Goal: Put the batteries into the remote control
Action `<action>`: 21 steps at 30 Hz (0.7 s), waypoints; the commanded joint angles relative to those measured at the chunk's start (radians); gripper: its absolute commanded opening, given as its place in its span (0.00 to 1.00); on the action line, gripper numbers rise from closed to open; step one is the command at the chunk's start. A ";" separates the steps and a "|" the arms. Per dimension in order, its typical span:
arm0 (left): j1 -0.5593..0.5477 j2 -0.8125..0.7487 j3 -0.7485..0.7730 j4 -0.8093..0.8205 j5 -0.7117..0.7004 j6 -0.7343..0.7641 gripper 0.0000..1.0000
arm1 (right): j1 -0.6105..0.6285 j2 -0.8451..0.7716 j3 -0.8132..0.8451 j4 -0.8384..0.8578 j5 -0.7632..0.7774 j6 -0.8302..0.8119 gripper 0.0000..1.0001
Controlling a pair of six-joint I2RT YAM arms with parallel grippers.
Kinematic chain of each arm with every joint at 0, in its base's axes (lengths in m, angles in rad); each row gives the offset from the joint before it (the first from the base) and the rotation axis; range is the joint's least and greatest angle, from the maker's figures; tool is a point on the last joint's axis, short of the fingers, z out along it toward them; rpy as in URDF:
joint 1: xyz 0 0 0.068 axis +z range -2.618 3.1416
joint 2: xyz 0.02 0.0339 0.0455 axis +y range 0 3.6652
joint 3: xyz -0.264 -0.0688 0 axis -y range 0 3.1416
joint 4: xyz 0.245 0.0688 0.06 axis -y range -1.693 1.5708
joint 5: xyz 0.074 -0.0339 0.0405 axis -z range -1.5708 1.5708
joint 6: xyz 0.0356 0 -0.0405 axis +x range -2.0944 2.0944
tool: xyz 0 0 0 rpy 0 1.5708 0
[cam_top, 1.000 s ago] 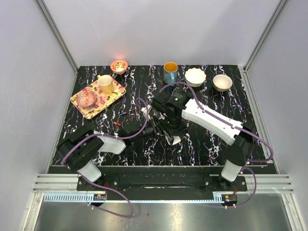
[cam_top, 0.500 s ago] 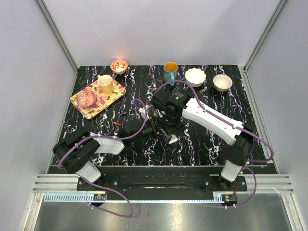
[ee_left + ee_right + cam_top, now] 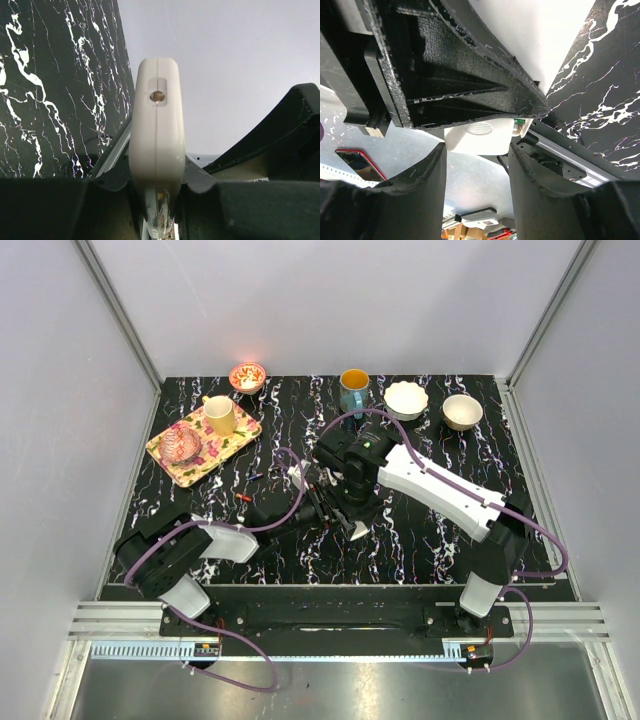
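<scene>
i see a floral tray (image 3: 215,454) at the back left of the marbled table (image 3: 430,540), carrying a yellow cup (image 3: 220,415) and a pink glass dish (image 3: 183,445). a small patterned bowl (image 3: 247,375) sits behind the tray. along the back edge stand a teal mug (image 3: 353,390) and two white bowls (image 3: 406,398) (image 3: 462,411).

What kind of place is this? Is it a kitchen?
Likely a robot lab booth, not a kitchen: robot arms bolted at a marbled table, plain grey walls boxing it in.

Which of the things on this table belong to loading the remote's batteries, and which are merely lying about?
For the job:
remote control
reddish battery
other battery

Lying about:
floral tray
yellow cup
glass dish
red bowl
teal mug
white bowl
tan bowl
</scene>
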 commanded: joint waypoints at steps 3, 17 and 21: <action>-0.009 0.008 -0.018 0.160 0.033 -0.031 0.00 | 0.006 -0.014 0.009 0.050 -0.006 -0.013 0.00; -0.008 0.019 -0.022 0.126 0.012 -0.016 0.00 | 0.006 -0.051 -0.012 0.029 0.031 -0.014 0.00; -0.006 -0.008 -0.025 0.082 -0.019 -0.001 0.00 | 0.007 -0.059 -0.011 0.021 0.063 -0.007 0.00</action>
